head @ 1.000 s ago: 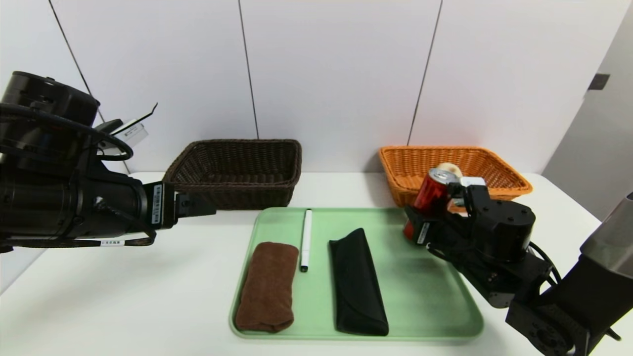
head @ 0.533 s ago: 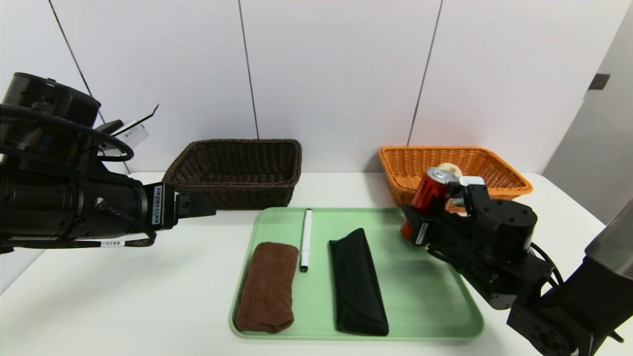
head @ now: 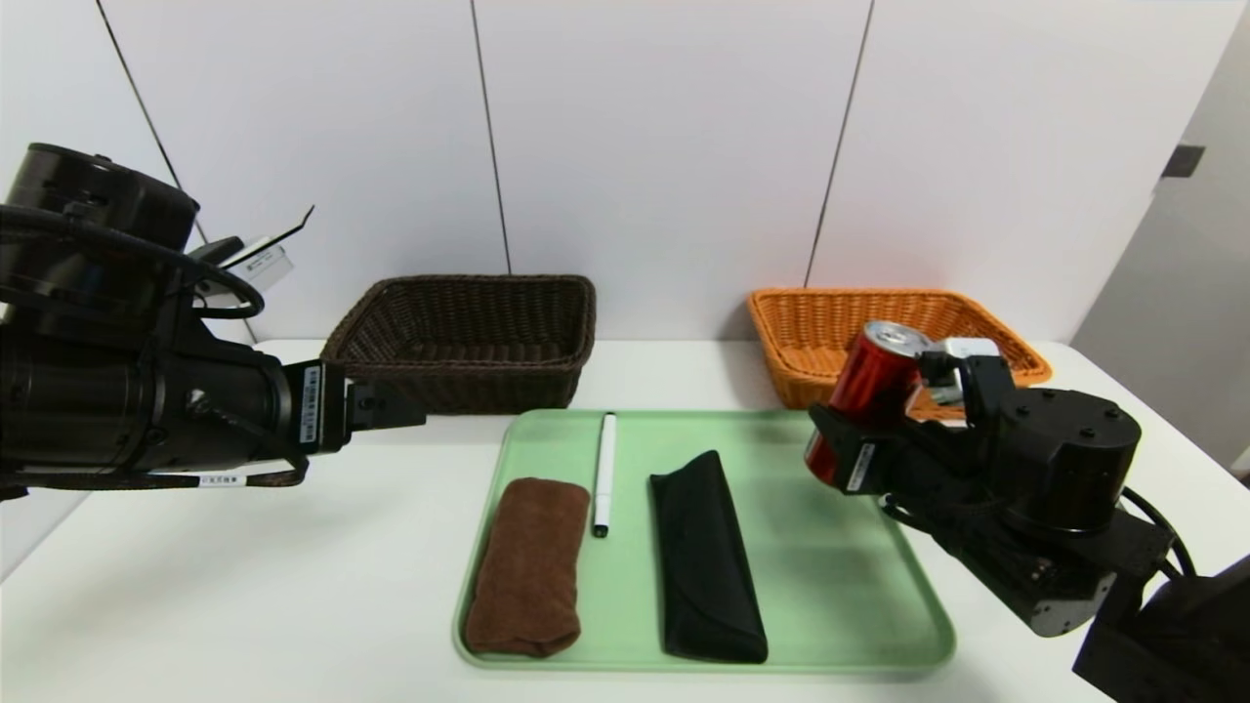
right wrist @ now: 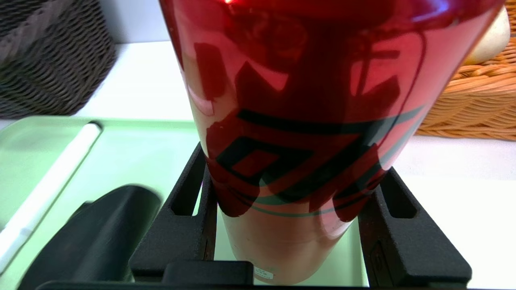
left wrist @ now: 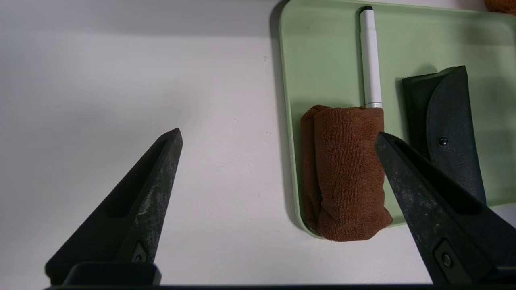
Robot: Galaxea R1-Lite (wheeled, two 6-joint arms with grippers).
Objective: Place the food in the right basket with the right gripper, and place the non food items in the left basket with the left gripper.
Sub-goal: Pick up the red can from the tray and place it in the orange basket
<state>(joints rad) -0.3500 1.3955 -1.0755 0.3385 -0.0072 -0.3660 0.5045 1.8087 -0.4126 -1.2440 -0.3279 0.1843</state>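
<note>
With the right end effector clamping the red can above the tray's right edge, it needs carrying over the orange basket (left end effector idles wide).

White table w/ green tray, dark brown basket & orange basket.

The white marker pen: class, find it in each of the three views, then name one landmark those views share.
Head view: the white marker pen lies on the green tray, between the brown towel and the black case.
Left wrist view: the pen lies beyond the towel.
Right wrist view: the pen lies beside the case.
Shared landmark: the green tray.
</note>
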